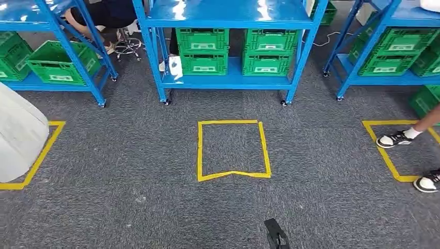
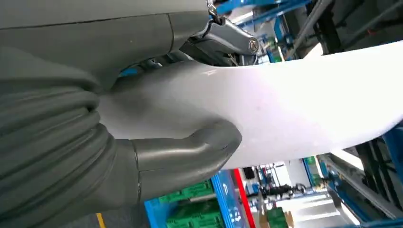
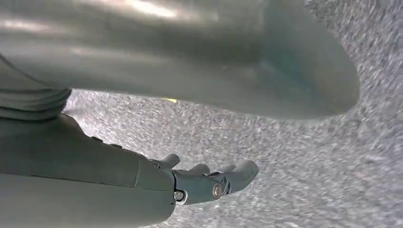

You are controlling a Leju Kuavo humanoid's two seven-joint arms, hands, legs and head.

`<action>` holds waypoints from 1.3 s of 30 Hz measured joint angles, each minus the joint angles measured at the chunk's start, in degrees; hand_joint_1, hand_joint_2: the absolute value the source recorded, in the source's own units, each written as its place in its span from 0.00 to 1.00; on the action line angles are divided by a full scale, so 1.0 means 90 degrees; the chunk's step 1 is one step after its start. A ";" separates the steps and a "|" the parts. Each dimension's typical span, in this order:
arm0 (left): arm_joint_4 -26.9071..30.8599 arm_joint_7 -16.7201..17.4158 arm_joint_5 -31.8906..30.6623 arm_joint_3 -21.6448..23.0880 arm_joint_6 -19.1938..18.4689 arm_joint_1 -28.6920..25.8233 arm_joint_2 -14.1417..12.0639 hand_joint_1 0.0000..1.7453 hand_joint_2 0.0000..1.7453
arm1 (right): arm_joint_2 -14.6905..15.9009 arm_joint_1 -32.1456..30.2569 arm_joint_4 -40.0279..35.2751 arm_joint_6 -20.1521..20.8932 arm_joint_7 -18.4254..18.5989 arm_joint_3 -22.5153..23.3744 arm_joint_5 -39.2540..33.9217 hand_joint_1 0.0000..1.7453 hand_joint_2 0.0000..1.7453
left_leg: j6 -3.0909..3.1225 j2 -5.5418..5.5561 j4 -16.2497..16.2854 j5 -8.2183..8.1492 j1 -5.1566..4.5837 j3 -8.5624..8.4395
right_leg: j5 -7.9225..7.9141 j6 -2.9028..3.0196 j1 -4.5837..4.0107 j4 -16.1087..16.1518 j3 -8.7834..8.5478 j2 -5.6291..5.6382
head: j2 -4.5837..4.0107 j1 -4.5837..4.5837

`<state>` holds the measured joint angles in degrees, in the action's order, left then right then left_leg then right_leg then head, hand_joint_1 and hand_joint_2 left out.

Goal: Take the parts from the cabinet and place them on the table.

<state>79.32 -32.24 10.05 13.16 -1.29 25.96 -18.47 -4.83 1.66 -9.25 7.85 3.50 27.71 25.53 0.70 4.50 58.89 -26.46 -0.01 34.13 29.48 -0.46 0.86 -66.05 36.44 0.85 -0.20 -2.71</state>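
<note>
A large white curved part (image 1: pixel 21 135) hangs at the left edge of the head view, over the grey carpet. The left wrist view has my left hand (image 2: pixel 142 142) gripping this white part (image 2: pixel 309 104), the thick grey thumb (image 2: pixel 199 147) pressed against its underside. My right hand (image 3: pixel 204 183) hangs over the carpet with its fingers spread from the thumb (image 3: pixel 228 61) and nothing in it. The blue cabinet rack (image 1: pixel 233 78) stands straight ahead, with green crates (image 1: pixel 202 49) on its lower shelf.
More blue racks with green crates stand at the left (image 1: pixel 57 62) and right (image 1: pixel 389 57). Yellow tape squares (image 1: pixel 233 150) mark the carpet. A person's feet in black and white shoes (image 1: pixel 394 139) stand at the right. Another person sits on a stool (image 1: pixel 124 46) behind the racks.
</note>
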 joint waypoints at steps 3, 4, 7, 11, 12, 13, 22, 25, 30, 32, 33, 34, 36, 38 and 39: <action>0.0000 0.0012 -0.0015 -0.0002 0.0000 0.0007 0.0039 1.00 1.00 | -0.0002 0.0007 0.0000 0.0000 0.0010 0.0000 0.0000 0.00 0.00 | -0.0126 0.0212 0.0066 -0.0004 -0.0008 0.0098 | -0.0074 0.0020 0.0025 0.0644 -0.0279 0.0303 | 0.0000 0.0000; 0.0000 0.0010 -0.0015 -0.0002 0.0000 0.0006 0.0046 1.00 1.00 | -0.0002 0.0005 0.0000 -0.0002 0.0024 0.0000 -0.0005 0.00 0.00 | -0.0169 0.0256 0.0044 0.0007 0.0002 0.0107 | -0.0070 0.0048 0.0001 0.0644 -0.0277 0.0267 | 0.0000 0.0002; 0.0002 0.0000 -0.0015 -0.0022 0.0002 -0.0004 0.0027 1.00 1.00 | -0.0019 0.0038 0.0000 -0.0002 0.0024 0.0000 -0.0019 0.00 0.00 | -0.0287 0.0065 0.0089 0.0001 0.0007 0.0160 | -0.0150 0.0198 0.0033 0.0754 -0.0361 0.0044 | 0.0000 0.0009; -0.0010 0.0017 -0.0053 -0.0017 0.0002 0.0016 0.0054 1.00 1.00 | -0.0019 0.0004 0.0000 -0.0015 0.0032 0.0000 -0.0022 0.00 0.00 | -0.0428 -0.0436 0.1677 -0.0823 0.0057 0.0912 | -0.0140 0.0251 0.0029 0.0772 -0.0369 -0.0237 | 0.0000 0.0080; -0.0024 0.0024 -0.0073 -0.0017 0.0002 0.0011 0.0066 1.00 1.00 | -0.0019 0.0002 0.0000 -0.0015 0.0041 0.0000 -0.0022 0.00 0.00 | -0.0448 -0.0447 0.1905 -0.0837 0.0078 0.1031 | -0.0135 0.0250 0.0030 0.0770 -0.0365 -0.0320 | 0.0000 0.0080; -0.0034 0.0029 -0.0085 -0.0015 0.0002 0.0013 0.0078 1.00 1.00 | -0.0019 0.0004 0.0000 -0.0015 0.0051 0.0000 -0.0029 0.00 0.00 | -0.0454 -0.0463 0.1774 -0.0693 0.0088 0.0962 | -0.0129 0.0243 0.0031 0.0770 -0.0370 -0.0395 | 0.0000 0.0078; -0.0037 0.0075 -0.0216 0.0000 0.0051 0.0131 0.0218 1.00 1.00 | -0.0024 0.0052 0.0000 -0.0015 0.0044 0.0000 -0.0036 0.00 0.00 | -0.0113 -0.0647 -0.0083 0.0051 0.0047 0.0016 | 0.0011 -0.0079 0.0016 0.0754 -0.0467 -0.0724 | 0.0000 0.0054; -0.0061 0.0080 -0.0223 0.0005 0.0058 0.0211 0.0314 1.00 1.00 | -0.0032 0.0023 0.0000 -0.0015 0.0032 0.0000 -0.0019 0.00 0.00 | -0.0030 -0.0462 -0.0088 0.0062 0.0038 0.0039 | 0.0649 -0.0090 0.0013 -0.0410 0.0062 -0.0154 | 0.0000 0.0007; -0.0134 0.0087 -0.0248 0.0024 0.0058 0.0211 0.0406 1.00 1.00 | -0.0029 0.0004 0.0000 0.0005 0.0005 0.0000 0.0019 0.00 0.00 | -0.0037 -0.0038 -0.0020 0.0053 0.0021 0.0053 | 0.0175 -0.0029 -0.0001 -0.0308 0.0145 -0.0063 | 0.0000 -0.0005; -0.0148 0.0083 -0.0262 0.0024 0.0058 0.0222 0.0433 1.00 1.00 | -0.0024 0.0003 0.0000 0.0017 -0.0007 0.0000 0.0024 0.00 0.00 | -0.0095 0.0093 0.0036 0.0025 0.0023 0.0094 | -0.0058 -0.0008 0.0063 0.0585 -0.0269 0.0456 | 0.0000 -0.0005; -0.0158 0.0080 -0.0265 0.0024 0.0058 0.0230 0.0430 1.00 1.00 | -0.0024 0.0003 0.0000 0.0022 -0.0012 -0.0002 0.0029 0.00 0.00 | -0.0147 0.0181 0.0077 0.0019 0.0001 0.0132 | -0.0061 -0.0005 0.0045 0.0640 -0.0262 0.0419 | 0.0000 -0.0002; -0.0163 0.0085 -0.0270 0.0024 0.0058 0.0229 0.0430 1.00 1.00 | -0.0024 0.0001 0.0000 0.0022 -0.0010 -0.0002 0.0032 0.00 0.00 | -0.0192 0.0232 0.0050 0.0046 0.0018 0.0145 | -0.0063 0.0025 0.0041 0.0631 -0.0259 0.0321 | 0.0000 0.0000; -0.0165 0.0075 -0.0279 0.0024 0.0058 0.0226 0.0430 1.00 1.00 | -0.0024 0.0010 0.0000 0.0022 -0.0010 0.0000 0.0039 0.00 0.00 | -0.0302 0.0373 -0.0019 0.0092 0.0048 0.0150 | -0.0077 0.0129 0.0000 0.0649 -0.0321 0.0195 | 0.0000 -0.0005; -0.0168 0.0070 -0.0279 0.0019 0.0058 0.0239 0.0398 1.00 1.00 | -0.0027 0.0036 0.0000 0.0022 -0.0012 0.0000 0.0039 0.00 0.00 | -0.0352 0.0043 0.0129 -0.0012 0.0009 0.0225 | -0.0136 0.0228 0.0039 0.0759 -0.0376 0.0050 | 0.0000 0.0032; -0.0185 0.0071 -0.0279 0.0022 0.0058 0.0276 0.0396 1.00 1.00 | -0.0024 0.0029 0.0000 0.0022 -0.0012 0.0000 0.0039 0.00 0.00 | -0.0387 -0.0219 0.0462 -0.0209 0.0013 0.0384 | -0.0136 0.0270 0.0034 0.0768 -0.0392 -0.0015 | 0.0000 0.0075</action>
<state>77.66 -31.60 7.54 13.35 -0.76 28.44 -14.91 -5.05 1.92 -9.25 8.04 3.39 27.71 25.88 -2.78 2.53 63.04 -28.34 0.11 37.59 28.26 1.98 1.16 -59.14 32.92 0.72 -0.20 -2.03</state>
